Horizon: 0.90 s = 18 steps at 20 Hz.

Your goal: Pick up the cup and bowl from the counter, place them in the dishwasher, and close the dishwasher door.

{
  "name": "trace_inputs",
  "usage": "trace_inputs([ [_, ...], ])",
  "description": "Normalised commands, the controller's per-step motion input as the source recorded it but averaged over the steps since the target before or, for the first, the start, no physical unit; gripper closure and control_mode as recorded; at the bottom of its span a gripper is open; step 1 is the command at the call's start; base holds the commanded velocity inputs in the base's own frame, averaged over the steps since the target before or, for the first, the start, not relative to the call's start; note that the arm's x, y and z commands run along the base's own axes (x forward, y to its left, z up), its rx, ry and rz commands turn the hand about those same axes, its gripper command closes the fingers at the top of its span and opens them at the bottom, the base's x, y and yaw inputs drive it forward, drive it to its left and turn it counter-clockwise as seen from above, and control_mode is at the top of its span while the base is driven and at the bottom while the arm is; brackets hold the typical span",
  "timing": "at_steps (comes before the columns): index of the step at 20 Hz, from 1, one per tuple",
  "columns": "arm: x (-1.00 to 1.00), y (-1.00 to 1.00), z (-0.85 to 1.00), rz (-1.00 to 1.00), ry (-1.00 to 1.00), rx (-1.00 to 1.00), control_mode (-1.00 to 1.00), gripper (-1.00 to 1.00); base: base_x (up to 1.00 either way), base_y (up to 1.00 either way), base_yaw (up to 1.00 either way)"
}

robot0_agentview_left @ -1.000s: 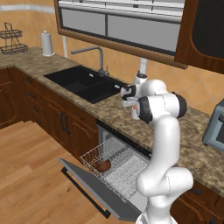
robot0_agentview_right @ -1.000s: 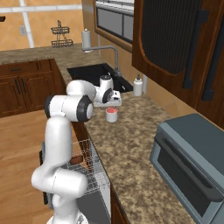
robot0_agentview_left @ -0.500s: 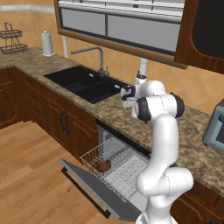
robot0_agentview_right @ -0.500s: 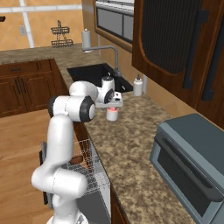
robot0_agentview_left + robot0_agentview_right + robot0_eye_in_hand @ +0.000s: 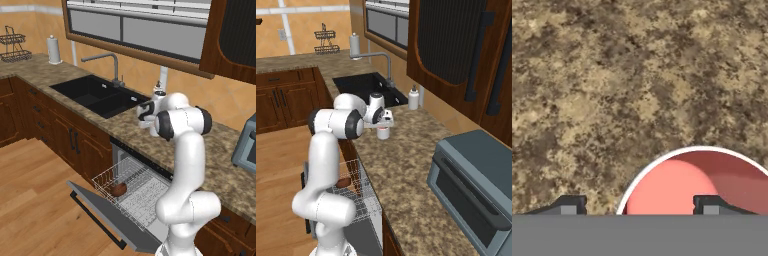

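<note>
The white cup (image 5: 383,133) with its pinkish-red inside (image 5: 677,190) stands on the granite counter (image 5: 416,165), right of the sink. My gripper (image 5: 383,120) hangs straight over it, open. In the hand view the gripper (image 5: 639,205) straddles the cup's rim, one fingertip (image 5: 570,205) outside and the other inside, neither touching the wall. The dark reddish-brown bowl (image 5: 119,189) lies in the dishwasher's white wire rack (image 5: 142,197). The dishwasher door (image 5: 97,215) is folded down, open, with its black bar handle toward the floor.
A white soap dispenser (image 5: 413,97) stands behind the cup near the faucet (image 5: 112,62). The black sink (image 5: 95,95) lies to the left. A grey toaster oven (image 5: 476,190) sits on the counter's right. The open door juts over the wooden floor.
The hand has sunk a little lower over the cup. The cup, the bowl and the door have stayed where they were.
</note>
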Motion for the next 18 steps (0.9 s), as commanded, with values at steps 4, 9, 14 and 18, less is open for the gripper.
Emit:
trace_inputs([
  [4, -0.04, 0.02, -0.34, 0.07, 0.0, 0.0, -1.0, 1.0, 0.0, 0.0, 0.0],
  [9, -0.02, 0.0, -0.02, 0.03, 0.0, 0.0, -1.0, 1.0, 0.0, 0.0, 0.0],
  [14, -0.62, 0.02, 0.16, -0.03, -0.04, 0.01, -1.0, 1.0, 0.0, 0.0, 0.0],
  [18, -1.0, 0.41, 0.42, -0.04, -0.02, 0.0, -1.0, 1.0, 0.0, 0.0, 0.0],
])
